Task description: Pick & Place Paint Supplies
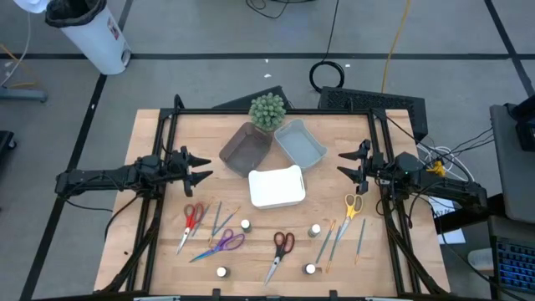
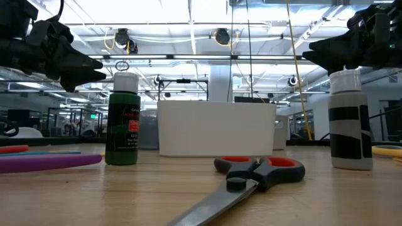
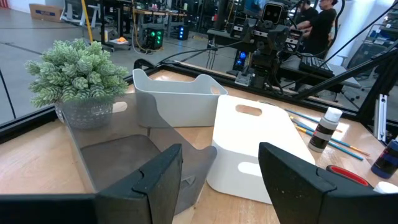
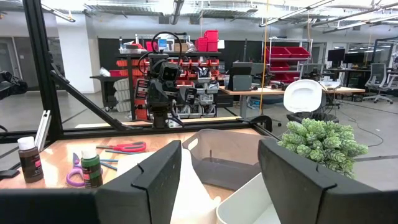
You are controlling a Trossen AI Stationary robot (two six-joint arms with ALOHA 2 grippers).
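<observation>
On the wooden surface (image 1: 159, 251) the left pincer (image 1: 203, 168) hovers at nine o'clock and the right pincer (image 1: 343, 163) at three o'clock, both spread wide, holding nothing and facing the brown tray (image 1: 245, 149), blue-grey tray (image 1: 300, 143) and white tray (image 1: 277, 186) at the centre, with the green plant (image 1: 267, 111) at twelve o'clock. The paint supplies lie along the six o'clock edge: red scissors (image 1: 191, 222) and purple scissors (image 1: 221, 245) toward seven, another red pair (image 1: 280, 251) at six, yellow scissors (image 1: 352, 206) and brushes (image 1: 338, 238) toward four. Small white-capped bottles (image 1: 246, 226) stand scattered among them.
</observation>
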